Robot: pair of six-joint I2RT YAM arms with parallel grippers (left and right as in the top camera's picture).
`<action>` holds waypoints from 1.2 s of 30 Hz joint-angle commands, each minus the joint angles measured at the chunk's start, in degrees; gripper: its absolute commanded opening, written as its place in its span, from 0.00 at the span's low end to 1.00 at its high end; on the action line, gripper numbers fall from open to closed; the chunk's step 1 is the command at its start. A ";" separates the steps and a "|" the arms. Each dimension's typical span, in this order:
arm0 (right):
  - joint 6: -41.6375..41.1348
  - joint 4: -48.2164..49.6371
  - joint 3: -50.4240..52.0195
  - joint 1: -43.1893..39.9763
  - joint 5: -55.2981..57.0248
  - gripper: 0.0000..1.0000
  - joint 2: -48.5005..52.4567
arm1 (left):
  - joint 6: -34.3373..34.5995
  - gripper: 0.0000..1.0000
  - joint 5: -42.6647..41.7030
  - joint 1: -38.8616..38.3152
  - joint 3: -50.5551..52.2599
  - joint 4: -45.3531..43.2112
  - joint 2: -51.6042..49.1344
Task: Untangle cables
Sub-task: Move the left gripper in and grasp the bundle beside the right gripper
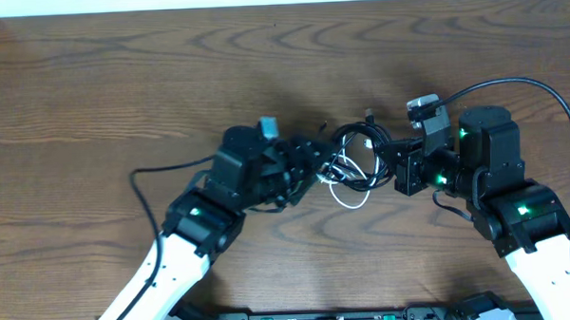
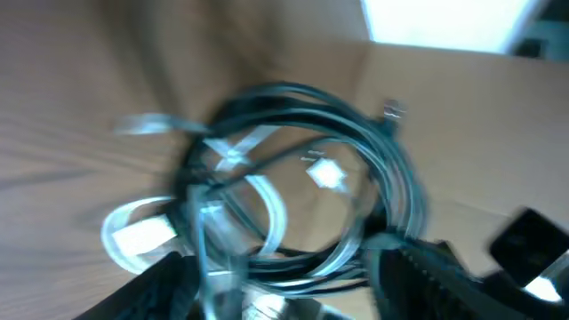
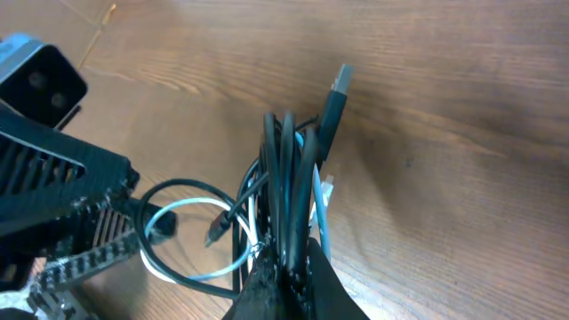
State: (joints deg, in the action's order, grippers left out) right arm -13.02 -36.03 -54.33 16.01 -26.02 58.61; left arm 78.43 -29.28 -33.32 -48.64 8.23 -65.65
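Right pincer (image 1: 397, 171), seen from overhead, is clamped on the black cables (image 1: 360, 135) at the bundle's 3 o'clock edge. The left pincer (image 1: 321, 170) sits at 9 o'clock, fingers apart beside the white cable (image 1: 348, 201), which loops toward 6 o'clock above the table (image 1: 121, 80).

Left wrist view, blurred: the left pincer (image 2: 284, 298) stands spread, with several strands crossing between its fingers and none visibly gripped.

Right wrist view: the right pincer (image 3: 289, 284) pinches 2 or 3 black loops upright, and a plug (image 3: 336, 89) sticks out at 1 o'clock.

Untangling looks barely begun. All 3 cords are interwoven in 1 clump, and none lies apart.
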 commanded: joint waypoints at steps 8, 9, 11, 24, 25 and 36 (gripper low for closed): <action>-0.46 0.24 -0.42 0.22 -1.75 0.01 -0.37 | -3.58 0.25 -4.85 -3.15 -1.09 -1.05 -10.47; -0.46 0.24 -0.42 0.22 -1.75 0.01 -0.37 | -4.46 0.15 -5.44 -3.15 -1.09 -0.98 -11.23; -0.42 0.26 -0.42 0.20 -1.68 0.01 -0.37 | -5.95 0.08 -6.45 -3.15 -1.09 -0.46 -12.37; -8.72 4.22 -0.42 -3.43 -0.22 0.01 -3.17 | -38.60 0.08 -5.49 -2.21 -1.09 12.33 -11.41; -8.83 5.03 -0.42 -4.24 -2.84 0.01 -3.67 | -39.26 0.08 -2.51 -2.21 -1.09 14.78 -11.41; -5.60 5.60 -0.42 -14.36 -11.65 0.01 -8.15 | -39.19 0.08 28.70 -1.53 -1.09 31.89 -11.39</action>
State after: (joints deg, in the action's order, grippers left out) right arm -20.14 -30.70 -53.91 4.10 -36.51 51.68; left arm 41.36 -11.97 -35.62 -50.06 38.11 -77.14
